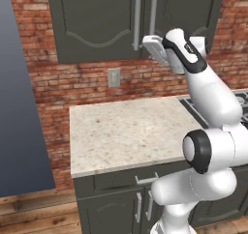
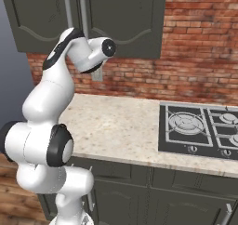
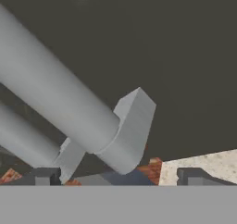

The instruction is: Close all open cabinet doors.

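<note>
The arm [image 1: 208, 146] is nearest, big and white, and it hides part of the low doors [image 1: 116, 210] under the surface [image 1: 121, 131]. Behind it runs a brick wall [image 1: 97, 85]. The surface is pale stone, and a black stove [image 2: 200, 129] sits in it, cut off at the edge. Up high hang the cabinet doors [image 1: 97, 20], dark with silver handles [image 1: 137, 20]. They look flat and shut, but their tops are cut off. The jaws [image 3: 115, 174] are right up by a handle, with the tips apart and nothing between them. The arm's hand [image 1: 157, 48] hides the handle ends.
</note>
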